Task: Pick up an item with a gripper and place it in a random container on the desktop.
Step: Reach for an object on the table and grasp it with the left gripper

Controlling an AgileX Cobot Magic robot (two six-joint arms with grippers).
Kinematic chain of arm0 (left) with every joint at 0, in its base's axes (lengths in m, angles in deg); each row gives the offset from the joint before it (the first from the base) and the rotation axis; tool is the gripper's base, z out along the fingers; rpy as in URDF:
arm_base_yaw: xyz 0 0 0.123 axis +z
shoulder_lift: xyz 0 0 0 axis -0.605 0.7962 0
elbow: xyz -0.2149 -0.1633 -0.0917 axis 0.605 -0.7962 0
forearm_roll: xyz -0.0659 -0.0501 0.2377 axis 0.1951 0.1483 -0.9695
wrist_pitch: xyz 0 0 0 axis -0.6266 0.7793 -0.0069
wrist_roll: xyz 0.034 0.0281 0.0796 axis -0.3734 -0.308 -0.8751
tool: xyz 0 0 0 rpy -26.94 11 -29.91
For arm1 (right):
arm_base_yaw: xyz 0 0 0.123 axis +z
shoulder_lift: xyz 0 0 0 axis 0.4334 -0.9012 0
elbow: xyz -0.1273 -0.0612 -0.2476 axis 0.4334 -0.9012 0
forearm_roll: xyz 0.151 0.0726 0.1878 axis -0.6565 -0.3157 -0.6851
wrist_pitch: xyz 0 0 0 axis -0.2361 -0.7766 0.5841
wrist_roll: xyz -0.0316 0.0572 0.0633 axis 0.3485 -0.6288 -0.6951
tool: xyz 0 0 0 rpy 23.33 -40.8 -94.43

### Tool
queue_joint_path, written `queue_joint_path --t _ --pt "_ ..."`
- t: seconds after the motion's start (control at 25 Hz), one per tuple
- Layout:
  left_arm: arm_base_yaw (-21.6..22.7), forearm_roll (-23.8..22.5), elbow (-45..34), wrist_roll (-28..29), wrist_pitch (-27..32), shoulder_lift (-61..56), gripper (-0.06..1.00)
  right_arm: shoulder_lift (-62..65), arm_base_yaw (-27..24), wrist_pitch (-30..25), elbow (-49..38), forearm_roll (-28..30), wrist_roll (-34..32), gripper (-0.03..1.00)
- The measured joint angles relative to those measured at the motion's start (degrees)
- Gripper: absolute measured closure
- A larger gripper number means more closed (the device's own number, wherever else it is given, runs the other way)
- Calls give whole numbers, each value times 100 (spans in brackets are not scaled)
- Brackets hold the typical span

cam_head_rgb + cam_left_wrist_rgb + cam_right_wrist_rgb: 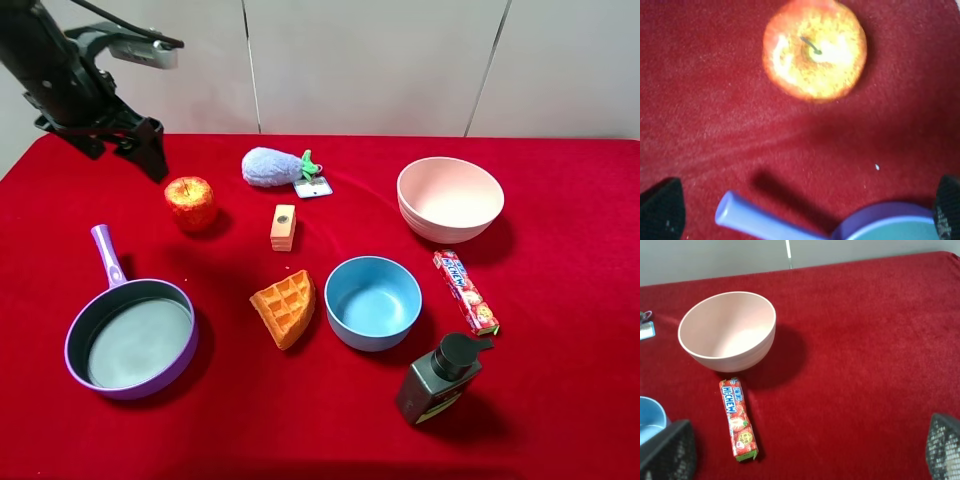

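Note:
The toy apple (190,203), red with yellow patches, stands on the red cloth desktop (560,420) at the back left. My left gripper (130,145) hovers open just behind and to the left of it, above the cloth. In the left wrist view the apple (815,50) lies ahead of the open, empty gripper (805,207), stem up. The light-blue bowl (373,302) sits empty near the middle of the table; its rim also shows in the right wrist view (650,417). My right gripper (807,447) is open and empty, and out of the high view.
A purple frying pan (130,338) lies front left, its handle (755,220) pointing toward the back. An orange waffle wedge (285,307), a wooden block (283,227), a plush eggplant (275,167), a pink bowl (450,198), a candy pack (465,291) and a dark pump bottle (440,378) stand around.

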Motion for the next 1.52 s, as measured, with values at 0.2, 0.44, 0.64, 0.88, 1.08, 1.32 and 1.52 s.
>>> queue_joint_path --t 0.2,0.44,0.64,0.88,1.08,1.32,1.52 --pt "-24 0 241 0 -114 434 -5 0 0 0 0 0 0 28" --pt "-146 1 631 -11 -177 977 -5 0 0 0 0 0 0 28" --pt "-291 1 1055 -11 -231 1431 -5 0 0 0 0 0 0 28" --pt "-450 5 1328 -15 -295 1914 -5 0 0 0 0 0 0 28" --pt "-465 5 1361 -15 -295 2154 -5 0 0 0 0 0 0 28" --pt "-465 0 1363 -15 -306 2393 -5 0 0 0 0 0 0 28" --pt "-465 -5 1368 -15 -347 2568 -5 0 0 0 0 0 0 28"
